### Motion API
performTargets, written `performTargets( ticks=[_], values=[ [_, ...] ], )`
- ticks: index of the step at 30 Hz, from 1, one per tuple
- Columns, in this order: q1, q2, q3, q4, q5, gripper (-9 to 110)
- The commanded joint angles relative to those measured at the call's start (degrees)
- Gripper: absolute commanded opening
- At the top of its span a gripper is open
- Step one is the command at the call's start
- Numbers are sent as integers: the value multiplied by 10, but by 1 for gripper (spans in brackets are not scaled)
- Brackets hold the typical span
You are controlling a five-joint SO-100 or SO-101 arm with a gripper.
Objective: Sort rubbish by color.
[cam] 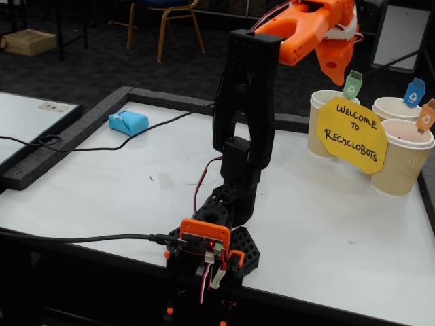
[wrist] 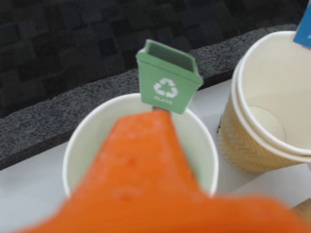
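A light blue piece of rubbish (cam: pixel 128 122) lies on the white table near its far left edge, well away from the arm. No green piece of rubbish shows in either view. My orange gripper (cam: pixel 335 75) hangs high at the right, pointing down over the paper cup (cam: pixel 319 129) with the green recycling tag (cam: pixel 352 85). In the wrist view the gripper (wrist: pixel 160 116) is one blurred orange wedge over that cup (wrist: pixel 77 155). Its tip sits just below the green tag (wrist: pixel 167 77). The jaws are slightly open, with nothing seen between them. Most of the cup's inside is hidden.
A stacked cup (wrist: pixel 272 97) with a blue tag (cam: pixel 414 92) stands right of the green-tagged one. A third cup (cam: pixel 401 163) carries an orange tag. The yellow sign (cam: pixel 353 132) leans against the cups. A black foam border (cam: pixel 47 156) edges the table, and a cable (cam: pixel 88 148) crosses it.
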Motion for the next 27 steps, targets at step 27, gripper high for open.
performTargets(
  ticks=[27],
  values=[
    [-248,596,275,135,-5,0]
  ],
)
